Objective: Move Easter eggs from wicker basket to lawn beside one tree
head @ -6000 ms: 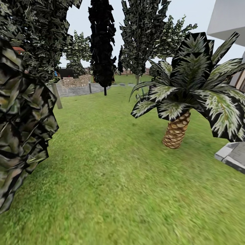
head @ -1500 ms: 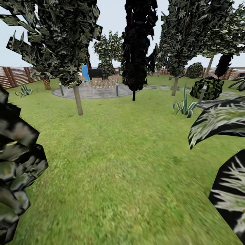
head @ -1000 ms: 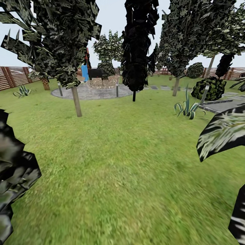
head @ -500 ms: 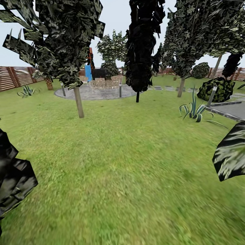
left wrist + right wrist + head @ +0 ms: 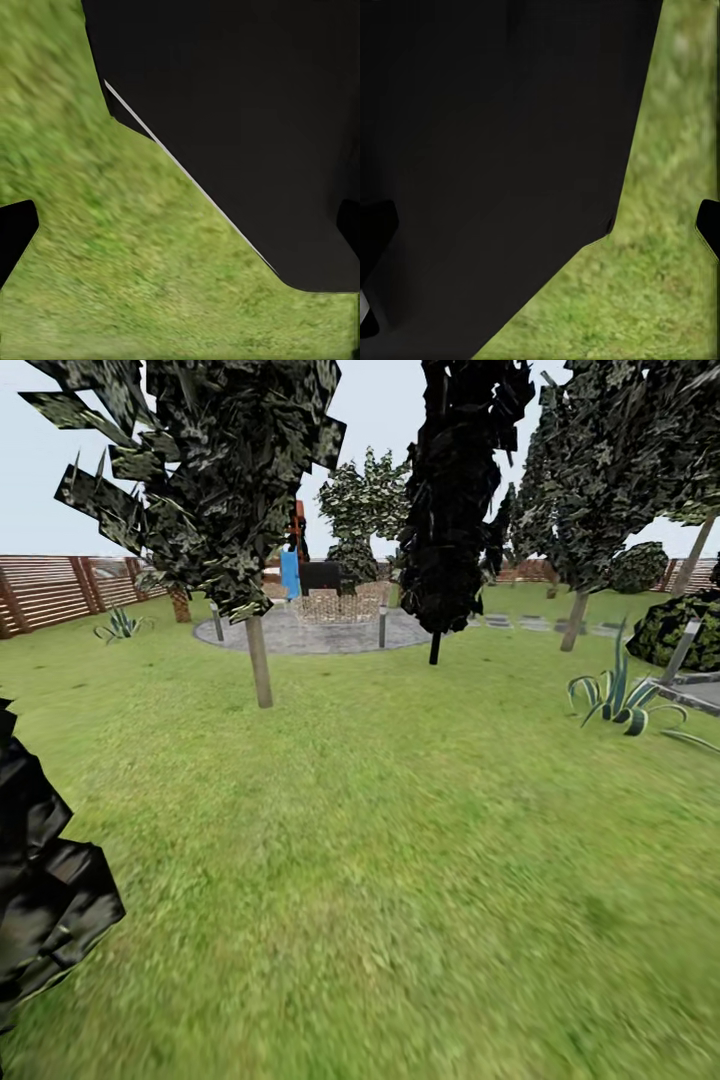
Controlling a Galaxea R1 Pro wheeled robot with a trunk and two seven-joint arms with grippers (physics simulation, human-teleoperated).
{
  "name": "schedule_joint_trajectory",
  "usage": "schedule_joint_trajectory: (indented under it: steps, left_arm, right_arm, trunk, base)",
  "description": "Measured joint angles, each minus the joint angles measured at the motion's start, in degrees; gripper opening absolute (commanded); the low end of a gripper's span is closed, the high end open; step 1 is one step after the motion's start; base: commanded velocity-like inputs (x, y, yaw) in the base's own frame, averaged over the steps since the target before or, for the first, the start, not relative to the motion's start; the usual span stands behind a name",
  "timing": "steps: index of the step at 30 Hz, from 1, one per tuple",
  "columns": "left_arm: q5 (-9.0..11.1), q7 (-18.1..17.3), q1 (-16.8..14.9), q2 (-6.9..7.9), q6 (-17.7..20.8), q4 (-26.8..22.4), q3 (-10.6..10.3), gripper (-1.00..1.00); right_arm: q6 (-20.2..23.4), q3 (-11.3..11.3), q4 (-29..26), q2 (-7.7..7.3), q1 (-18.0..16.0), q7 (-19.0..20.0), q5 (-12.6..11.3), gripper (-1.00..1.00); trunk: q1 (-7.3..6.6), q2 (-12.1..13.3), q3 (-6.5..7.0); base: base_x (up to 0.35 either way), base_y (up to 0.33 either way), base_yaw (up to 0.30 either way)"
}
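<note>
The lawn [image 5: 400,840] spreads wide ahead of me in the head view. The Easter eggs and the wicker basket are out of view. A leafy tree with a pale straight trunk [image 5: 260,660] stands ahead on the left, and another trunk [image 5: 573,622] rises further back on the right. The left wrist view looks down on grass beside a black body part; my left gripper [image 5: 180,229] is open, with a dark fingertip at each side edge. My right gripper [image 5: 540,225] is likewise open over grass, holding nothing.
A dark narrow cypress [image 5: 460,490] stands in the middle distance before a round paved patch [image 5: 320,632]. A slatted wooden fence [image 5: 60,590] runs along the left. A spiky plant [image 5: 620,700] and a bush [image 5: 680,630] sit at right. Dark foliage [image 5: 40,900] hangs close at my left.
The whole picture has shifted, so the camera has moved: trees and paving now sit further right, and the big striped palm leaves at the right have left the view.
</note>
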Motion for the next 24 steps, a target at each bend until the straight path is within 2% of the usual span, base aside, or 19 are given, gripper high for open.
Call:
schedule_joint_trajectory:
  steps: [24]
  left_arm:
    - [0.03,0.00,0.00,0.01,0.00,-0.01,0.00,1.00]
  right_arm:
    - [0.04,0.01,0.00,0.00,0.02,0.00,0.00,1.00]
  trunk:
    - [0.00,0.00,0.00]
  base:
    - [0.322,0.000,0.000]
